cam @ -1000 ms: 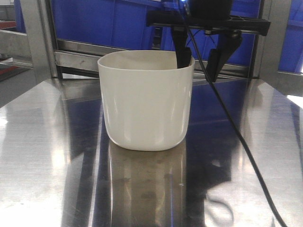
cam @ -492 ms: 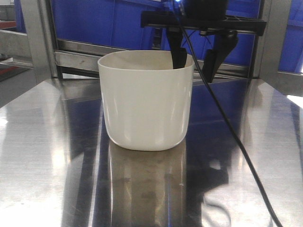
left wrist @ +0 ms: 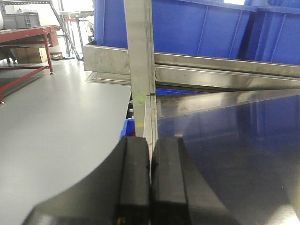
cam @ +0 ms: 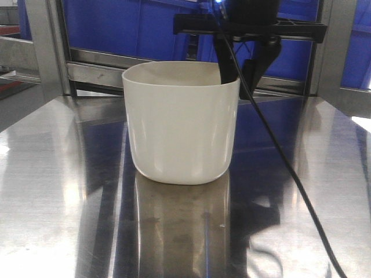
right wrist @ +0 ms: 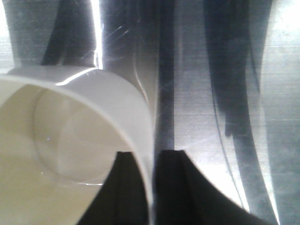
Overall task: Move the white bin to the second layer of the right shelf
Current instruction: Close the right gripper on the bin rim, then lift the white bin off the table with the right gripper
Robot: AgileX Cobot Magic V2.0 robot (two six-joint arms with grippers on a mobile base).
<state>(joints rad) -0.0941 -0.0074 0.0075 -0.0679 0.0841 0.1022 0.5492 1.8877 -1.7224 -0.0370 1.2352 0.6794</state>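
On steel tabletop [cam: 58, 202], right tool [cam: 239, 74] pinching white bin [cam: 179, 133] rim

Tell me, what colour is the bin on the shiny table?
Cream-white and plain. The white bin shows best in the front-facing view.

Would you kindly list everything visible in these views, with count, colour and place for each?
white bin: one, cream-white, upright on the tabletop, centre of the front view.
steel tabletop: one, mirror-like silver, under the bin.
blue crates: several (exact count unclear), blue, on the rack behind the table.
rack frame: one, grey steel, posts and bars behind the tabletop.
cable: one, black, running down across the table's right part.
red table: one, red, far left on the grey floor, left wrist view.
right hand: one, black, closed on the bin's wall, one finger inside, one outside.
left hand: one, black, shut on nothing.
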